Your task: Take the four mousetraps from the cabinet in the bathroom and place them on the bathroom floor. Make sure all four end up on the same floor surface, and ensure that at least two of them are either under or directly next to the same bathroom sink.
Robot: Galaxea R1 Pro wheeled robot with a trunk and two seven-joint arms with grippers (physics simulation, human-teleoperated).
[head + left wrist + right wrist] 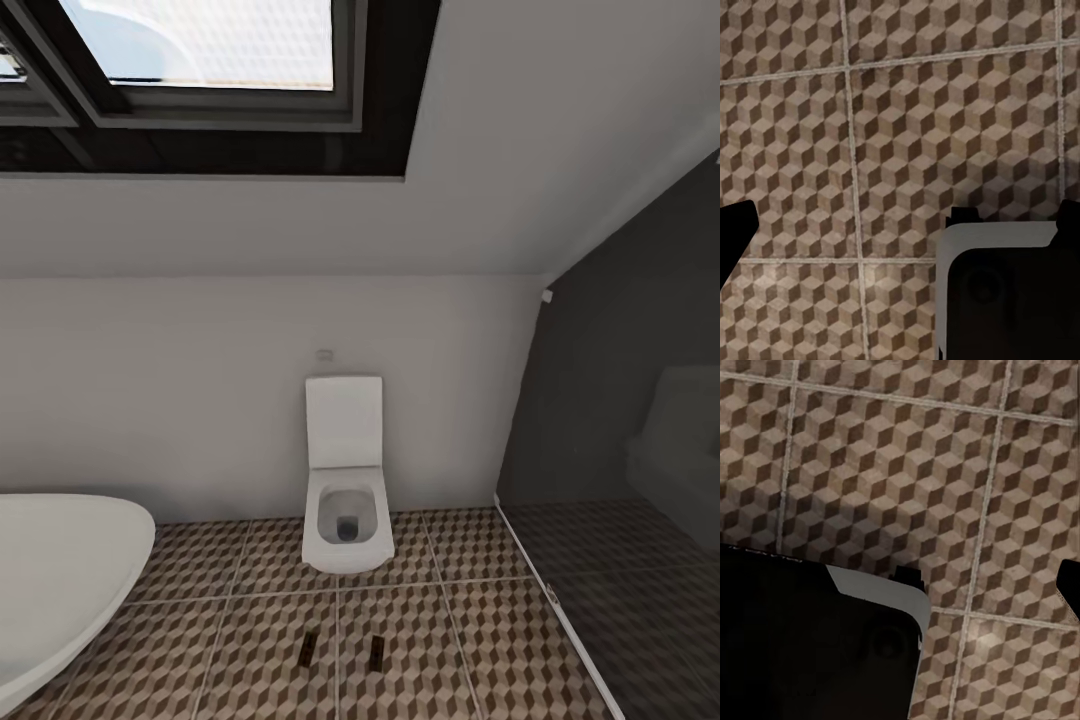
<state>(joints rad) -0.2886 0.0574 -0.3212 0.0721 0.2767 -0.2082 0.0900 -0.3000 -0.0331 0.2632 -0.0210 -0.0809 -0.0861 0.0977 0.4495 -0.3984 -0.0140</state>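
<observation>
- On my head camera, two small dark flat things, maybe mousetraps [308, 649], lie on the bathroom floor [250, 620] before the toilet [346, 500]; too small to confirm.
- Bathtub [60, 570] sits at left.
- Left claw [900, 217]: fingertips wide apart over bare tiles, empty.
- Right claw [990, 581]: spread apart likewise, holding nothing.

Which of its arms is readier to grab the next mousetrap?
Neither, judging by this: both wrist views look down on the cube-patterned floor, and the head view faces a toilet.
</observation>
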